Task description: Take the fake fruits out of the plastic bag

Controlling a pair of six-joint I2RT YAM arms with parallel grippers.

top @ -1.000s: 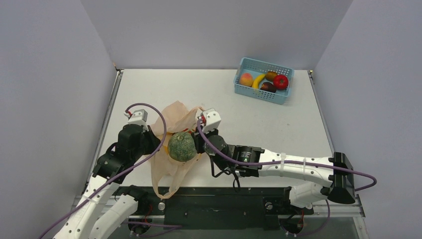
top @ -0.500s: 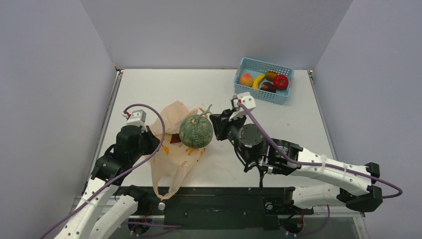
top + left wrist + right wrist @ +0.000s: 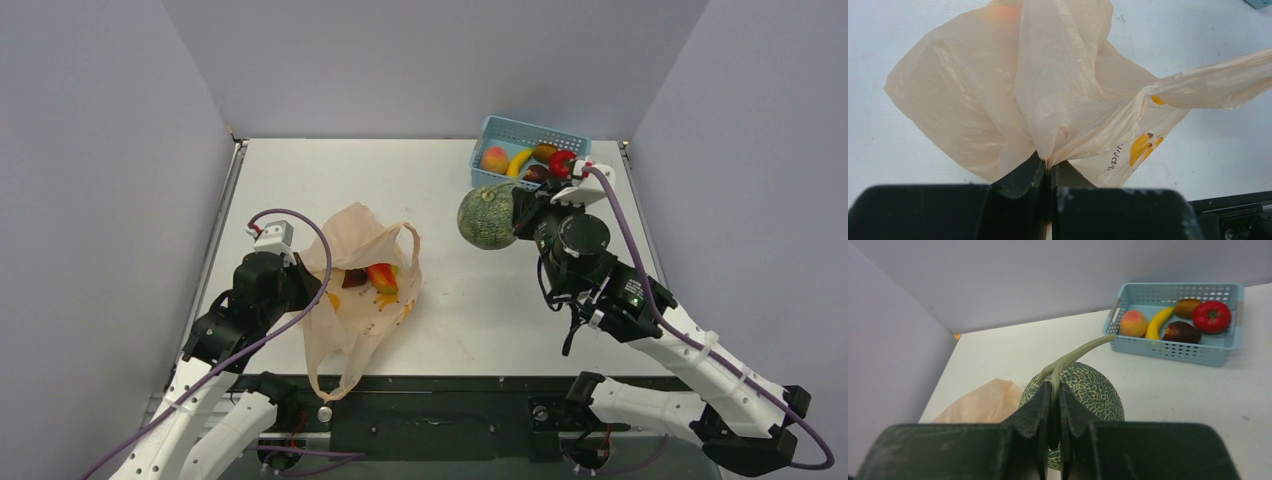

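Note:
A big netted green melon (image 3: 486, 217) hangs above the table near the front left corner of the blue basket. My right gripper (image 3: 515, 207) is shut on its pale stem (image 3: 1074, 356), and the melon (image 3: 1093, 390) dangles below the gripper (image 3: 1054, 386). The pale-orange plastic bag (image 3: 350, 250) lies at the left. Its crinkled film (image 3: 1048, 75) is pinched in my shut left gripper (image 3: 1049, 162), which sits at the bag's left side (image 3: 306, 285). Through the bag's open mouth a red-yellow mango (image 3: 383, 277) and a dark maroon fruit (image 3: 352, 279) show.
The light-blue basket (image 3: 545, 195) stands at the back right. In it (image 3: 1175, 352) lie a peach-coloured fruit (image 3: 1133, 323), a banana (image 3: 1158, 322), a brown fruit, a dark plum (image 3: 1182, 332) and a shiny red fruit (image 3: 1212, 316). Grey walls enclose the table.
My right arm has carried the melon by its stem out of the bag, up and right toward the basket. The bag has sagged open. The left gripper keeps its pinch.

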